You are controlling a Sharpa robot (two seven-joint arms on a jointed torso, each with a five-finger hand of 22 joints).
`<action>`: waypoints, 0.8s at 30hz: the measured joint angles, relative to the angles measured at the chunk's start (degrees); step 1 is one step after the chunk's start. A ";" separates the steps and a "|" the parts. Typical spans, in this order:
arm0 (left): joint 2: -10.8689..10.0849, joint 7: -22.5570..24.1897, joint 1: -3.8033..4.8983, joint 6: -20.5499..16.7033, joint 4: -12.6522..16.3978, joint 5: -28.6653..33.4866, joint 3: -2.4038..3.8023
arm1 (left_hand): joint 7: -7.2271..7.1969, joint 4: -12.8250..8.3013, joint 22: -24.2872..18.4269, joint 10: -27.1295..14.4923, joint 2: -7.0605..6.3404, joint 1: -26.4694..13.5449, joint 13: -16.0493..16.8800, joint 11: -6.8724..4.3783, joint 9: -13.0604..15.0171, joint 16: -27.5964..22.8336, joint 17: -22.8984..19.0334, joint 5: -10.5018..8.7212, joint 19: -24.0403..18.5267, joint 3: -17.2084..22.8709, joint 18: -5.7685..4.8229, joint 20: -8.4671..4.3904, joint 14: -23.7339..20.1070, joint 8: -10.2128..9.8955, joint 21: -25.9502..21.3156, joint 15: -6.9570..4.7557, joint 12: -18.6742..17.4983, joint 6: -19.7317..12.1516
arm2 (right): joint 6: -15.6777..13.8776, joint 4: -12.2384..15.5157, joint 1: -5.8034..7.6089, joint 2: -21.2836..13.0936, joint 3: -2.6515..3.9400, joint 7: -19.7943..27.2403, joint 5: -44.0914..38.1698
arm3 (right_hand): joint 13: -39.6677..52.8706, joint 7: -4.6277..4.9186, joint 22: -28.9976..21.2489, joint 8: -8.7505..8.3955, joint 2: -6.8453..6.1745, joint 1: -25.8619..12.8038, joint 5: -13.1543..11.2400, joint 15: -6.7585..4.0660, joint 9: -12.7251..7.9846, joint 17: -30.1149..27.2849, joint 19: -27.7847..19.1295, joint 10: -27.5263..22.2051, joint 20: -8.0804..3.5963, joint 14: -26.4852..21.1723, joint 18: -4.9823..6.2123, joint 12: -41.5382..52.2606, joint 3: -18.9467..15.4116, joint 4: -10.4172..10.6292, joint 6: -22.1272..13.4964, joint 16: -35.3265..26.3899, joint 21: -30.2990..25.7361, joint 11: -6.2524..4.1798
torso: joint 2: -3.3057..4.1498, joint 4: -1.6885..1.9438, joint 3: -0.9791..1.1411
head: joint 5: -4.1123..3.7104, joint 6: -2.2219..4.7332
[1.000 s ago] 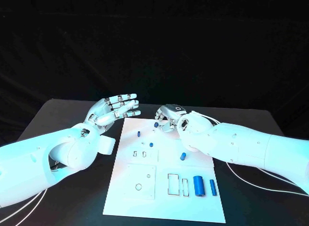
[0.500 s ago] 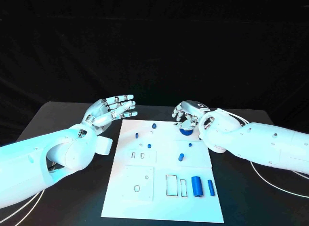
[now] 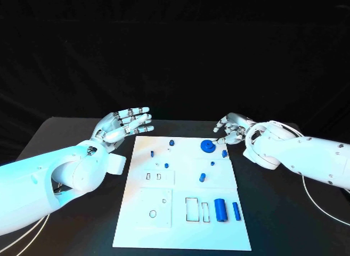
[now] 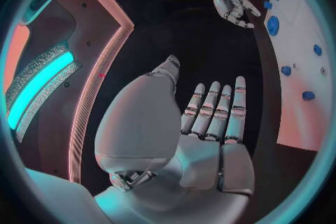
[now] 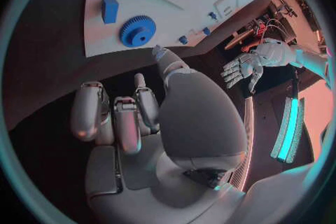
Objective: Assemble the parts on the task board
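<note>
Two small parts (image 3: 236,211) hard to identify

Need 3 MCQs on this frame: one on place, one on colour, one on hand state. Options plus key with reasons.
1. Where is the blue gear?
A. On the task board's far end, by the right hand
B. On the black table left of the board
C. In the left hand

2. What colour are the two cylinders at the board's near end?
A. Grey
B. Blue
C. White

3. How is the left hand?
A. Holding a peg
B. Open, holding nothing
C. Pressed flat on the board

Key: A, the head view shows the gear on the white plate beside the right hand's fingertips; B, both are blue; B, its fingers are spread and hold nothing.
</note>
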 measured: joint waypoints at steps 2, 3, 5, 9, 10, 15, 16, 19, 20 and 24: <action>0.04 -0.01 0.00 0.04 -0.07 0.03 0.00 | 0.00 0.00 0.00 0.00 0.00 0.00 0.00 0.00 0.00 0.00 0.00 0.00 0.00 0.00 0.00 0.00 0.00 0.00 0.00 0.00 0.00 0.00 | 0.99 -0.80 -0.05 0.40 0.00 -0.03 0.87 | 0.38 0.10 0.53 0.17 -0.18 0.28 0.00 -0.01 0.06 0.00 -0.01 0.92 0.00 -0.01 0.00 1.65 -0.50 0.50 -0.10 0.00 0.19 0.17 | 0.00 0.04 -0.01 | -0.03 -0.01; 0.07 -0.01 0.00 0.06 -0.08 0.04 0.00 | 0.00 0.00 0.00 0.00 0.00 0.00 0.00 0.00 0.00 0.00 0.00 0.00 0.00 0.00 0.00 0.00 0.00 0.00 0.00 0.00 0.00 0.00 | 1.34 -1.11 -0.08 0.63 0.00 -0.03 1.15 | 0.44 0.15 0.77 0.34 -0.02 0.45 0.00 -0.01 0.08 0.00 0.11 1.32 0.11 0.00 0.00 2.30 -0.73 0.73 -0.15 0.17 0.36 0.24 | 0.00 0.07 0.00 | -0.04 -0.01; 0.17 -0.02 0.00 0.11 -0.13 0.06 0.00 | 0.00 0.00 0.00 0.00 0.00 0.00 0.00 0.00 0.00 0.00 0.00 0.00 0.00 0.00 0.00 0.00 0.00 0.00 0.00 0.00 0.00 0.00 | 2.08 -1.87 -0.22 1.31 -0.01 -0.04 1.69 | 0.45 0.17 1.16 0.41 0.12 0.59 0.00 0.00 0.12 0.00 0.36 1.67 0.04 0.00 0.00 3.04 -0.87 0.87 -0.17 0.32 0.54 0.29 | 0.01 0.11 0.00 | -0.08 -0.01; 0.26 -0.03 -0.01 0.18 -0.24 0.08 0.00 | 0.00 0.00 0.00 0.00 0.00 0.00 0.00 0.00 0.00 0.00 0.00 0.00 0.00 0.00 0.00 0.00 0.00 0.00 0.00 0.00 0.00 0.00 | 3.06 -3.13 -0.65 2.55 -0.03 -0.04 2.32 | 0.45 0.24 1.49 0.41 0.26 0.73 0.00 0.00 0.12 0.00 0.61 1.88 0.20 0.00 -0.83 3.82 -1.03 1.03 -0.24 0.32 0.85 0.50 | 0.04 0.23 -0.04 | -0.14 -0.09; 0.28 -0.04 -0.01 0.20 -0.25 0.08 -0.01 | 0.00 0.00 0.00 0.00 0.00 0.00 0.00 0.00 0.00 0.00 0.00 0.00 0.00 0.00 0.00 0.00 0.00 0.00 0.00 0.00 0.00 0.00 | 3.23 -3.44 -0.79 2.82 -0.03 -0.04 2.42 | 0.45 0.24 1.66 0.65 0.42 0.89 0.00 0.00 0.19 -0.01 0.61 1.88 0.20 0.00 -0.89 4.27 -1.20 1.20 -0.24 0.32 0.85 0.50 | 0.04 0.26 -0.07 | -0.15 -0.12; 0.29 -0.07 -0.01 0.28 -0.28 0.10 -0.01 | 0.00 0.00 0.01 0.00 0.00 0.00 0.00 0.00 0.00 0.00 0.00 0.00 0.00 0.00 0.00 0.00 0.00 0.00 0.00 0.00 0.00 0.00 | 3.89 -4.94 -1.67 4.25 -0.07 -0.02 2.78 | 0.45 0.25 2.08 0.83 0.42 0.88 0.00 0.21 0.22 -0.01 0.72 1.88 0.31 -0.21 -0.89 4.63 -1.33 1.36 -0.25 0.55 1.12 0.51 | 0.08 0.27 -0.10 | -0.12 -0.23; 0.29 -0.07 -0.01 0.28 -0.28 0.11 -0.01 | 0.00 0.00 0.01 0.00 0.00 0.00 0.00 0.00 0.00 0.00 0.00 0.00 0.00 0.00 0.00 0.00 0.00 0.00 0.00 0.00 0.00 0.00 | 3.95 -5.17 -1.79 4.48 -0.07 -0.01 2.81 | 0.44 0.25 2.14 0.83 0.42 0.88 -0.01 0.21 0.22 -0.01 0.81 1.88 0.40 -0.21 -0.88 4.63 -1.24 1.45 -0.24 0.55 1.11 0.51 | 0.08 0.26 -0.10 | -0.07 -0.28; 0.31 -0.08 -0.01 0.32 -0.29 0.11 -0.01 | 0.00 0.00 0.01 0.00 0.00 0.00 0.00 0.00 0.00 0.00 0.00 0.00 0.00 0.00 0.00 0.00 0.00 0.00 0.00 0.00 0.00 0.00 | 4.10 -5.84 -2.16 5.06 -0.08 0.02 2.85 | 0.44 0.25 2.29 0.83 0.73 1.18 -0.01 0.21 0.22 -0.01 1.02 1.88 0.19 -0.21 -0.88 4.64 -1.10 1.59 -0.24 0.55 1.32 0.51 | 0.08 0.24 -0.10 | -0.01 -0.37; 0.32 -0.09 -0.01 0.33 -0.29 0.12 -0.01 | 0.00 0.00 0.01 0.00 0.00 0.00 0.00 0.00 0.00 0.00 0.00 0.00 0.00 0.00 0.00 0.00 0.00 0.00 0.00 0.00 0.00 0.00 | 4.13 -6.03 -2.25 5.19 -0.08 0.02 2.85 | 0.44 0.25 2.29 0.83 0.73 1.18 -0.01 0.21 0.26 -0.01 1.02 1.88 0.19 -0.21 -0.88 4.87 -1.10 1.59 -0.24 0.55 1.32 0.51 | 0.08 0.24 -0.10 | -0.01 -0.40; 0.32 -0.10 -0.01 0.36 -0.29 0.12 -0.01 | 0.00 0.00 0.01 0.00 0.00 0.00 0.00 0.00 0.00 0.00 0.01 0.00 0.00 0.00 0.00 0.00 0.00 0.00 0.00 0.00 0.00 0.00 | 4.20 -6.59 -2.48 5.47 -0.09 0.02 2.85 | 0.44 0.26 2.52 0.83 1.03 1.48 -0.01 0.40 0.28 -0.02 1.02 1.88 0.19 -0.01 -0.88 4.91 -0.94 1.75 -0.24 0.55 1.55 0.51 | 0.06 0.24 -0.13 | 0.08 -0.57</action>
